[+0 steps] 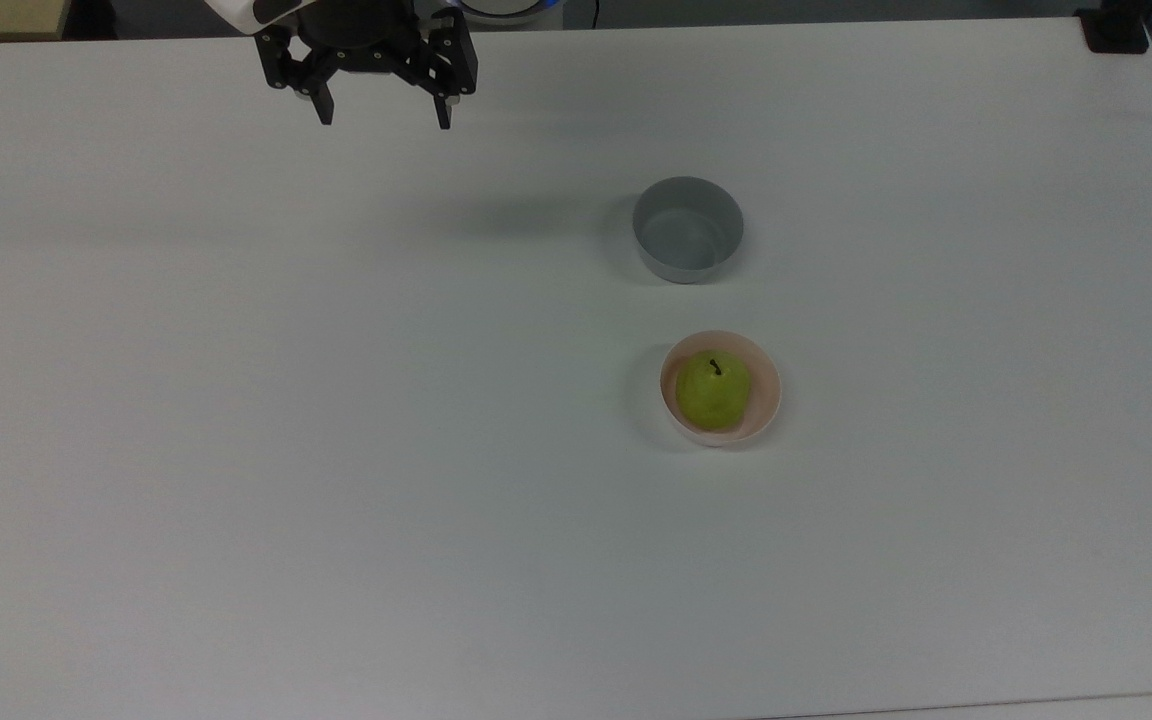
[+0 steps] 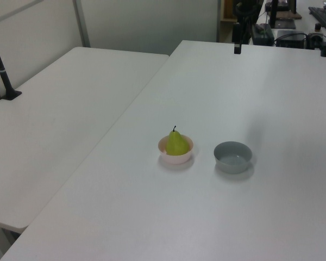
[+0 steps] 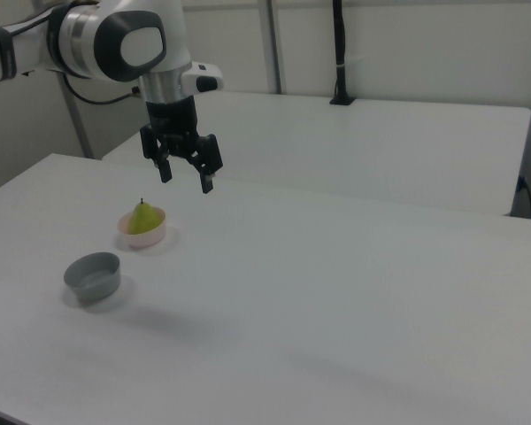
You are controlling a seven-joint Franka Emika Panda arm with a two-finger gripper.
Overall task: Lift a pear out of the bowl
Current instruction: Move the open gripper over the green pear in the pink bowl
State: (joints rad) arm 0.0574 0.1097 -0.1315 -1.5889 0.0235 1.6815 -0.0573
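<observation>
A yellow-green pear (image 1: 713, 391) (image 2: 177, 143) (image 3: 142, 218) with a dark stem stands upright inside the pale pink bowl (image 1: 769, 397) (image 2: 176, 158) (image 3: 144, 237). My gripper (image 1: 385, 114) (image 3: 188, 181) hangs high above the table at the top view's upper left, far from the bowl. Its two black fingers are spread apart with nothing between them. In the left view one black finger (image 2: 237, 48) of it shows at the top edge.
An empty grey straight-sided bowl (image 1: 687, 229) (image 2: 233, 156) (image 3: 94, 275) stands a short way from the pink one. A second white table (image 2: 60, 109) adjoins this one, with a black post (image 3: 340, 53) on it.
</observation>
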